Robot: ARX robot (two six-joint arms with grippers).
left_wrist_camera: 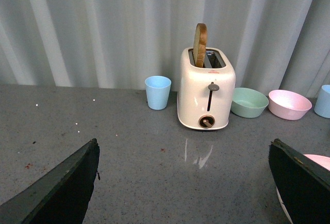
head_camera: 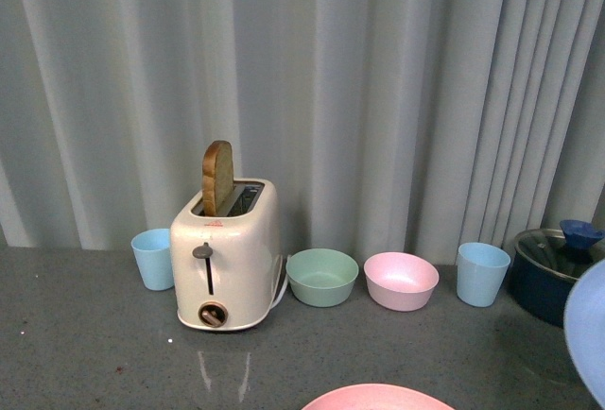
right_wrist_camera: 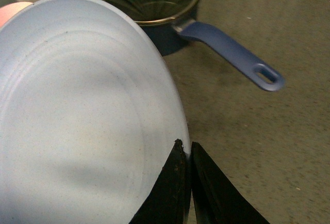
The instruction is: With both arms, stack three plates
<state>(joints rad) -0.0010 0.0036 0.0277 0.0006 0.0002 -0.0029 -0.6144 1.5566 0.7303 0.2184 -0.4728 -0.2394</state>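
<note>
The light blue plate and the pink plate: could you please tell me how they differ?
Colour: the light blue plate is pale blue, the pink plate pink. Hold: the right tool is shut on the light blue plate's rim; nothing grips the pink plate. Pose: the light blue plate looks tilted up at the front view's right edge, while the pink plate lies flat on the table. Both are wide, shallow and round.

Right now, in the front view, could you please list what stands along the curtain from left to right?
Blue cup → toaster → green bowl → pink bowl → second blue cup → pot.
</note>
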